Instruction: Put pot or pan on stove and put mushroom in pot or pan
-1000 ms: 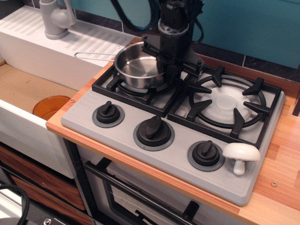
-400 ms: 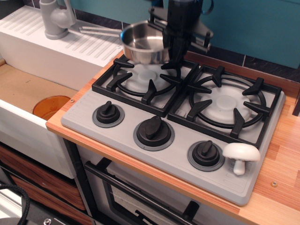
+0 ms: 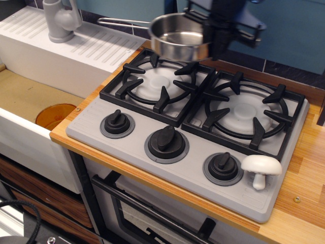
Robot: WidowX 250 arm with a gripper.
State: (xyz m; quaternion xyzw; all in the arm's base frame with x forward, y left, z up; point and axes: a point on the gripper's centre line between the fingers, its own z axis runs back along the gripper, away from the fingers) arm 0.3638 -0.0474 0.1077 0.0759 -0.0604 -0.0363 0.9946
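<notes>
My gripper (image 3: 219, 38) is shut on the right rim of the shiny steel pan (image 3: 177, 36) and holds it in the air above the back of the grey stove (image 3: 167, 168), between its two burners. The pan's thin wire handle (image 3: 122, 21) points left. The left burner grate (image 3: 157, 84) and the right burner grate (image 3: 246, 112) are both bare. The white mushroom (image 3: 260, 168) stands at the stove's front right corner, beside the right knob (image 3: 222, 166), far from the gripper.
A white sink unit with a grey tap (image 3: 60, 20) stands at the left, with an orange disc (image 3: 55, 115) in the basin below. Wooden counter (image 3: 310, 168) runs along the right. A teal wall is behind.
The pan was resting on the left burner. My gripper lifted it off and carried it up and to the right. The mushroom has not moved.
</notes>
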